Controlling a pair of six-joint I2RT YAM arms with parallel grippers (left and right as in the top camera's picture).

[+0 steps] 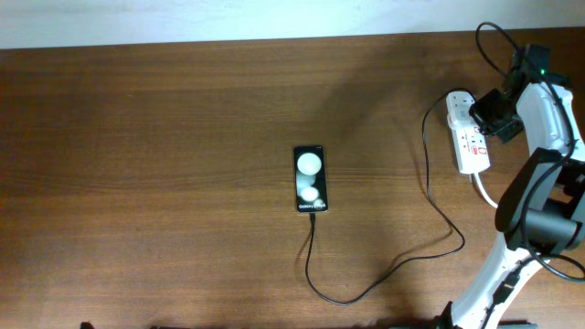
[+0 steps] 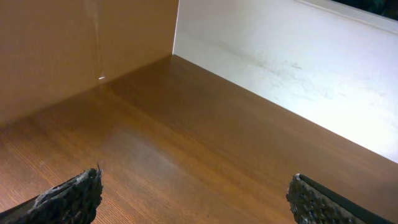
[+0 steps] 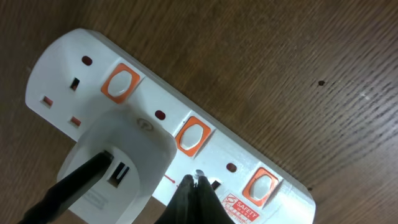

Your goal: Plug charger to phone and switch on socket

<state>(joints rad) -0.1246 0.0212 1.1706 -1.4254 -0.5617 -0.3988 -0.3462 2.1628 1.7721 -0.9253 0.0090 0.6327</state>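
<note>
Right gripper (image 3: 196,182): fingers pressed together, tips at power strip (image 3: 56,71), beside middle switch (image 3: 194,135).
Left gripper (image 2: 193,199): fingers spread, over table (image 2: 186,124) corner.
Phone (image 1: 310,178): frame centre, charger cable (image 1: 366,285) at its lower edge.

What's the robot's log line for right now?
right pincer: shut, by socket switch | left pincer: open, holding nothing | charger: reaches phone

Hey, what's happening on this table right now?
The right gripper, fingers together, is at the socket beside its middle orange switch. The charger runs from its white adapter in the strip to the phone, apparently plugged in. The left gripper hangs open over the table.
</note>
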